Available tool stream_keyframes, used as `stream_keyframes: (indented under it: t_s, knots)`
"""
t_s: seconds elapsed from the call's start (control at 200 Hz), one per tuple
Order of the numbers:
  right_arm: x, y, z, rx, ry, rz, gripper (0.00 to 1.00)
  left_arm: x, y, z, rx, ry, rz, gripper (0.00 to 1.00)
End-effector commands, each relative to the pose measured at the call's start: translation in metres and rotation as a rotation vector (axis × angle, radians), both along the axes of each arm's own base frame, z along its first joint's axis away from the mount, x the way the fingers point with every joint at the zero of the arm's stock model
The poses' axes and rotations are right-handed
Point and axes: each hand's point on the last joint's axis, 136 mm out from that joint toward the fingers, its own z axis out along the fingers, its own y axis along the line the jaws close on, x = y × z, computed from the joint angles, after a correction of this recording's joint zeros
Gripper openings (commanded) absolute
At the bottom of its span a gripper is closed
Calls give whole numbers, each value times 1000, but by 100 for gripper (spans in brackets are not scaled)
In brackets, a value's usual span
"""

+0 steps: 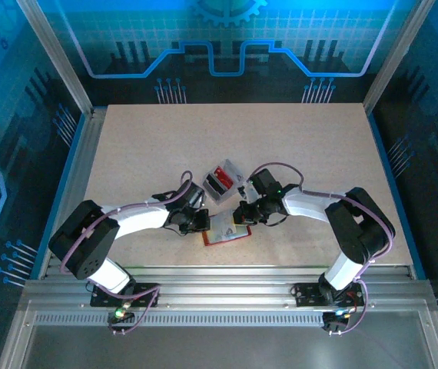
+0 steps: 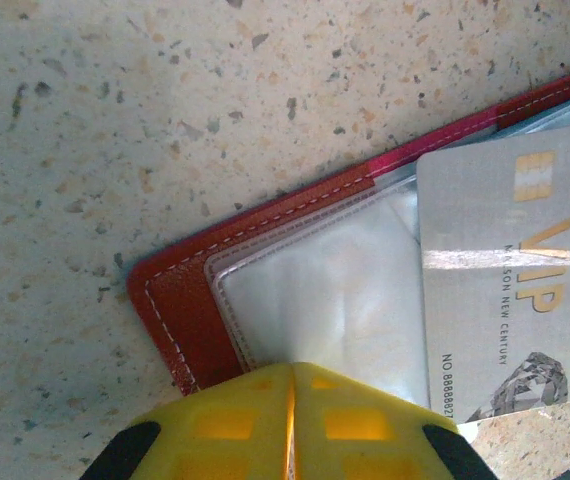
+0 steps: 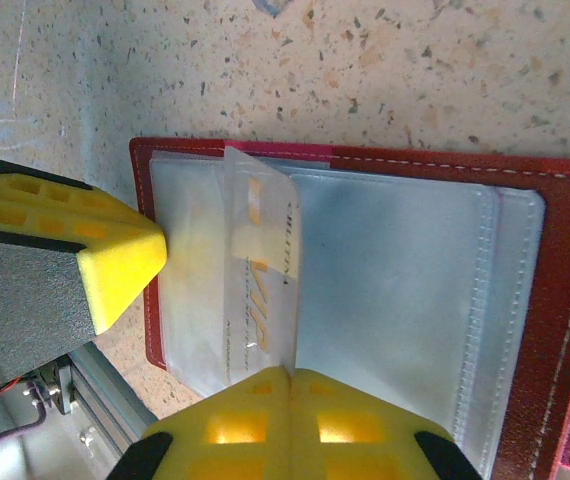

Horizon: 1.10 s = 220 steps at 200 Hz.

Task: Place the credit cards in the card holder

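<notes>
The card holder (image 1: 217, 237) (image 2: 175, 300) (image 3: 565, 300) lies open on the table, a red wallet with clear sleeves facing up. My left gripper (image 1: 201, 223) (image 2: 293, 372) (image 3: 157, 250) is shut at the sleeve's edge, pinching the clear plastic. My right gripper (image 1: 242, 215) (image 3: 290, 375) is shut on a pale credit card (image 2: 505, 300) (image 3: 260, 280) with gold VIP lettering. It holds the card tilted over the left sleeve, the far end at the sleeve's opening. More credit cards (image 1: 217, 183), red and dark, lie in a box behind the wallet.
A clear plastic box (image 1: 235, 170) sits just behind the wallet, between the two arms. The table's near metal rail (image 1: 219, 270) runs close below the wallet. Speckled tabletop (image 1: 280, 138) stretches behind and to both sides.
</notes>
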Motion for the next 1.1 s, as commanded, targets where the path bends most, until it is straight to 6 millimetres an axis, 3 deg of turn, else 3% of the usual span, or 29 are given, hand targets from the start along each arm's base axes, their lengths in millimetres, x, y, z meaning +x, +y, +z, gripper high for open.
stream_keyframes:
  t_s: [0.0, 0.23, 0.365, 1.096]
  knots:
    - [2, -10, 5, -10, -5, -20, 0, -22, 20, -21, 96, 68, -7, 10]
    - [20, -8, 24, 56, -35, -48, 0, -23, 22, -22, 102, 74, -3, 10]
    - [23, -5, 23, 66, -27, -48, 0, -23, 22, -23, 102, 73, -3, 10]
    - [19, 16, 25, 130, 17, -29, 0, -25, 23, -24, 102, 71, -4, 10]
